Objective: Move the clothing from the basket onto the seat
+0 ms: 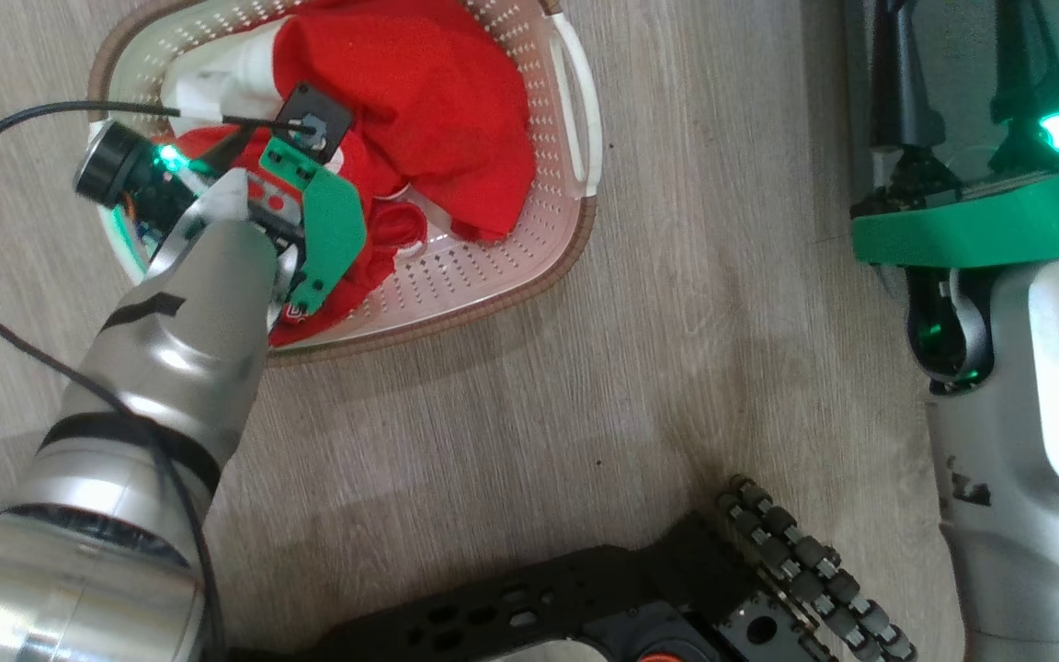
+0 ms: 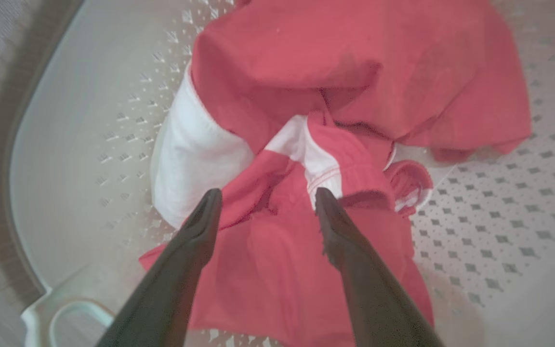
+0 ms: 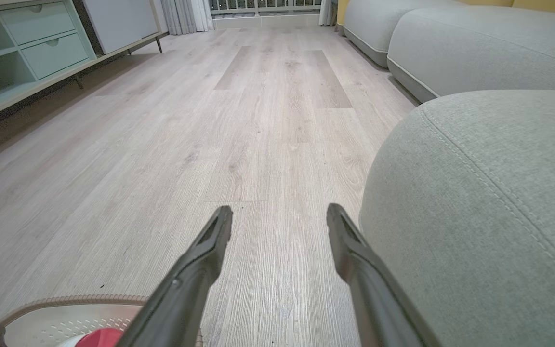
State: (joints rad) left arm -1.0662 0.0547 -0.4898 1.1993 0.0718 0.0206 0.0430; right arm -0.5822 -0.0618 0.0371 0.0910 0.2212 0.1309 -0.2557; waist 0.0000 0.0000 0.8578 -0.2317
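Holds the left gripper (image 2: 268, 193) spread wide over the soft bright red fabric clothing (image 2: 354, 58) with white panels, clasping nothing (touching or not, hard to tell). Shows it heaped in the small oval cream perforated plastic basket (image 1: 493, 276), eleven o'clock in the head view. Points the right gripper (image 3: 280, 208), wide and empty, along pale wood-plank floor (image 3: 258, 120), large grey stitched fabric seat (image 3: 489, 202) at three o'clock.

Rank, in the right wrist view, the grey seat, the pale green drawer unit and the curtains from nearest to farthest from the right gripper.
1. grey seat, close beside the right gripper, at the view's right
2. pale green drawer unit, upper left
3. curtains, far end of the floor, top
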